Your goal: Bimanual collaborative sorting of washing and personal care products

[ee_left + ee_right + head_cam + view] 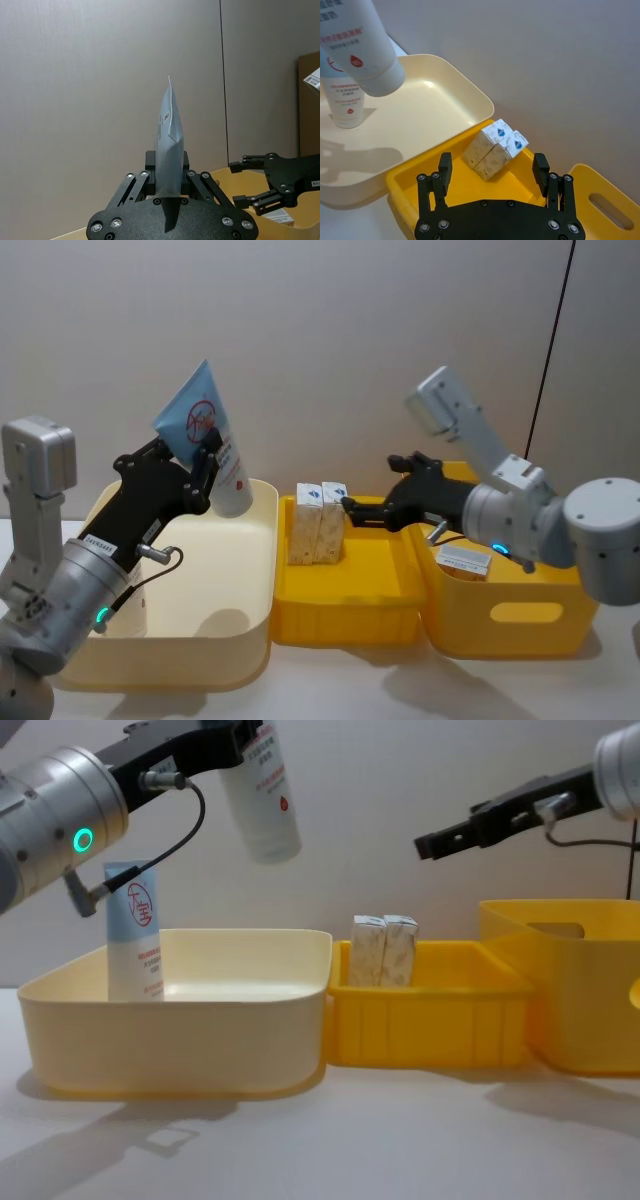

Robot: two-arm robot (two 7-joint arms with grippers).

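Currently the left gripper (195, 455) hangs above the cream tub (270, 550), its fingers pinching a blue and white tube (200, 415) partway along its body. The tube's long axis tilts, with the cap end down toward the tub and the flat crimped end up. A second tube (133, 935) stands upright in the tub's near left part, so the drop probably turns on lowering the cap beside it. The right gripper (370, 485), fingers spread and empty, hovers over the yellow tray (345, 620), aimed at two upright cartons (320, 520) that seem to sit just ahead and below; that arm is nearer them
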